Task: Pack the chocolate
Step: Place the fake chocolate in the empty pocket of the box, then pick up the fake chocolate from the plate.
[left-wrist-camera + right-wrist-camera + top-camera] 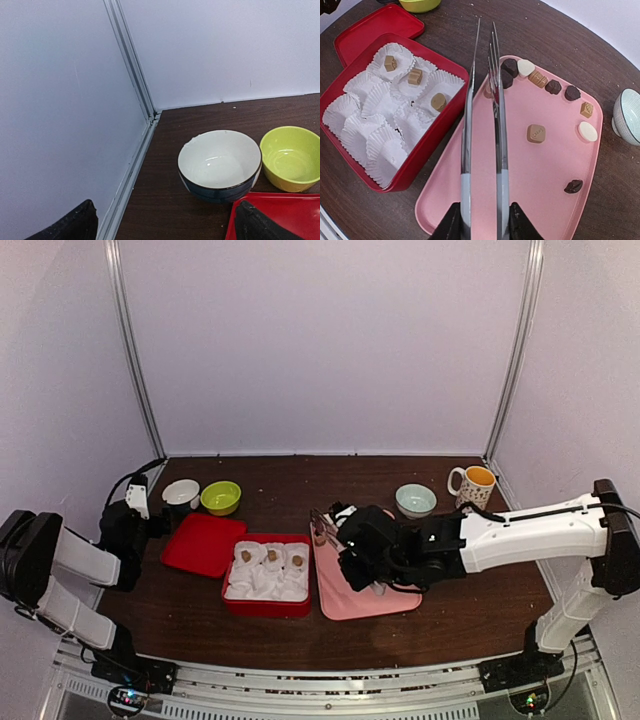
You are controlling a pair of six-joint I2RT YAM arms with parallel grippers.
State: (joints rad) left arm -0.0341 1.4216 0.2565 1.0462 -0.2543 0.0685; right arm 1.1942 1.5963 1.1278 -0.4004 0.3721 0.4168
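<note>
The tongs (468, 135), clamped at their base by the right gripper (484, 221), reach out along the seam where box meets tray. Their blades are drawn close, with only a narrow gap at the tips. We see nothing caught at the tips. One light-brown piece (487, 91) shows between the blades, and we cannot tell whether it is pinched or merely lies on the tray beneath.

At far left the left gripper (165, 232) hangs with fingers spread and empty, near a white bowl (220, 165) and a green bowl (290, 160), well apart from the work. Next come the red lid (375, 30) and the red box (427, 150). In the box, three light-brown pieces of chocolate (415, 76) sit in paper cups (357, 130) along the far row, and the other cups are unfilled.

Right of the tongs lies the pink tray (530, 195), carrying the loose pieces. A dark piece (510, 65) sits just beside the right blade, and others curve away along the far rim, with a few more toward the middle and right edge.

We judge the coming pick to turn on that split. The loose chocolate lies to the right of the blades and the box to their left, with the right arm by far the nearer.
</note>
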